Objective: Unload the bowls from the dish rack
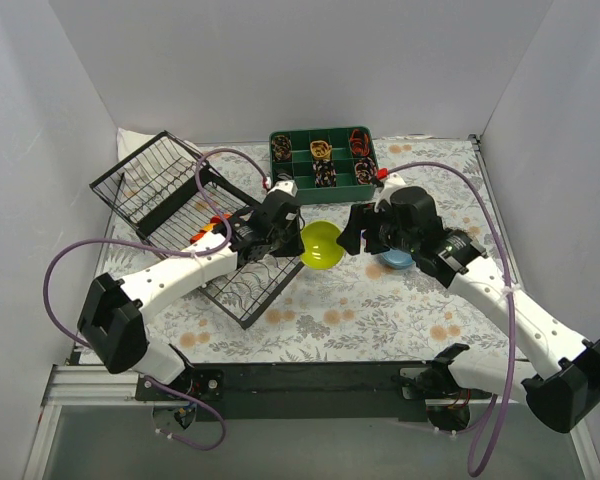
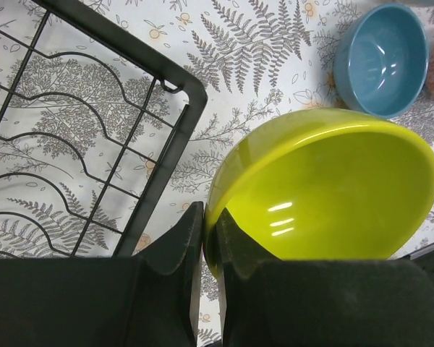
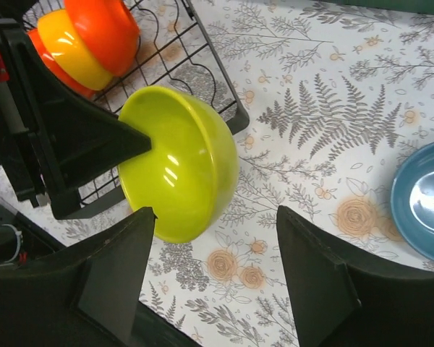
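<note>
Lime bowl (image 2: 325, 195), off dish rack (image 2: 166, 137), rim pinched in left gripper (image 2: 210, 235); right gripper (image 3: 215, 238) agape, empty. Probably handover: right must clamp before left releases

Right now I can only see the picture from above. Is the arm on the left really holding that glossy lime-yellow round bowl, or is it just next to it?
Observer: It is holding it. The left wrist camera shows the left pincer shut on the rim of the glossy lime-yellow round bowl.
Operator: And the other arm, is it grabbing the bowl too?
Observer: No. The right wrist camera shows the right pincer open wide, close to the bowl but not closed on it.
</note>
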Controlling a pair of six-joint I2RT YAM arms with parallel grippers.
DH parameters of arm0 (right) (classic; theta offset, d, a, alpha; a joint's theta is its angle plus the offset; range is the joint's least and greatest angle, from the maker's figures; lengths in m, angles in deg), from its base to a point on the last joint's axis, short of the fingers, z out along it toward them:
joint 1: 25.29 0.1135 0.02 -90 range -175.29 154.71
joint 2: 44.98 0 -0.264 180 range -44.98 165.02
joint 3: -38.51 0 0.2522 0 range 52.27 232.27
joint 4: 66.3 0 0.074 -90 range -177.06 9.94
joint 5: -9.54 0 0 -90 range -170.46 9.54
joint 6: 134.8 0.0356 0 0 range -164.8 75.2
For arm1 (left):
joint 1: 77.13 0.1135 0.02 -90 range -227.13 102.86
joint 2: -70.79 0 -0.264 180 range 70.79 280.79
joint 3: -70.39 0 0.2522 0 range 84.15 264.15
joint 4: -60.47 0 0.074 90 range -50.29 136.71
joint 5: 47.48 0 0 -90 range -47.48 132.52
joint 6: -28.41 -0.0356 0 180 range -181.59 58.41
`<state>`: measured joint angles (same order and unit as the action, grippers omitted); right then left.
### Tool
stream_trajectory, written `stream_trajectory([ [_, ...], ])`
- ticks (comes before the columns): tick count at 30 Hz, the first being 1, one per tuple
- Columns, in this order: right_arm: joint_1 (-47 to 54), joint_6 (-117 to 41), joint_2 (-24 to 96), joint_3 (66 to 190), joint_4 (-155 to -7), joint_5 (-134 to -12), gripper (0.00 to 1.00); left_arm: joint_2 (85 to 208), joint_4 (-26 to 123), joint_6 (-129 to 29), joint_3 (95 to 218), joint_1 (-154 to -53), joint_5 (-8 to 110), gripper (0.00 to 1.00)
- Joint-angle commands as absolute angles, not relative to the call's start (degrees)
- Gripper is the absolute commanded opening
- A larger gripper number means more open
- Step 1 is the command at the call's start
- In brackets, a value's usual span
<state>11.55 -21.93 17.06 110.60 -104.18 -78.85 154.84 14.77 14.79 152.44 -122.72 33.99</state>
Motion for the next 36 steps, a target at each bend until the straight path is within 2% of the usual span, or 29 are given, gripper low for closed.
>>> stream_trajectory([
  [1,12.15,-23.71,20.14,117.13,-110.20,-83.35,0.72,156.38,12.52,13.56,157.62,-125.12,28.47,0.00],
  [5,12.68,-24.06,24.44,119.95,-112.92,-84.06,0.61,158.32,10.85,13.21,160.17,-126.61,26.53,0.00],
  [8,13.12,-24.06,26.47,120.83,-113.98,-85.55,0.49,159.46,10.24,13.12,161.58,-127.41,25.91,0.00],
  [9,13.21,-24.24,26.91,120.83,-114.16,-86.25,0.42,159.73,10.15,13.12,161.84,-127.76,25.74,0.00],
  [12,13.29,-24.41,28.58,120.74,-114.16,-86.78,0.31,160.70,9.53,12.94,162.99,-128.37,25.30,0.00],
  [13,13.38,-24.59,28.94,120.74,-114.25,-87.05,0.22,160.79,9.53,12.77,163.16,-128.46,25.29,0.00],
  [14,13.38,-24.76,29.46,120.83,-114.25,-87.22,0.17,161.05,9.45,12.68,163.34,-128.55,25.29,0.00],
  [15,13.29,-24.85,29.73,120.83,-114.25,-88.01,0.06,161.14,9.27,12.68,163.52,-128.64,25.21,0.00],
  [16,13.38,-24.94,29.99,120.92,-114.16,-88.63,0.01,161.23,9.18,12.68,163.52,-128.64,25.21,0.00],
  [17,13.38,-25.11,30.43,121.00,-114.07,-89.15,0.01,161.23,8.92,12.68,163.52,-128.64,25.03,0.02],
  [20,13.29,-26.17,31.48,121.35,-114.25,-91.79,0.01,160.53,8.48,12.85,163.43,-128.73,24.24,0.16],
  [21,13.03,-26.43,31.75,121.36,-114.25,-92.93,0.01,160.35,8.30,12.94,163.34,-128.64,24.07,0.29],
  [24,10.93,-27.14,33.33,121.62,-114.42,-93.47,0.01,158.86,7.60,13.20,162.99,-128.64,22.75,0.57],
  [26,9.43,-27.66,34.73,121.71,-114.34,-93.47,0.01,157.46,6.99,13.38,162.64,-128.64,21.35,0.71],
  [27,7.60,-28.10,35.26,122.06,-114.25,-92.60,0.01,156.93,6.81,13.47,162.46,-128.55,20.82,0.82],
  [31,3.11,-28.98,38.95,123.72,-113.46,-90.22,0.01,154.46,5.40,13.56,161.76,-127.50,19.67,0.98],
  [36,-2.34,-28.72,45.80,126.97,-111.44,-85.56,0.01,150.87,3.64,13.91,159.92,-124.43,20.19,0.98],
])
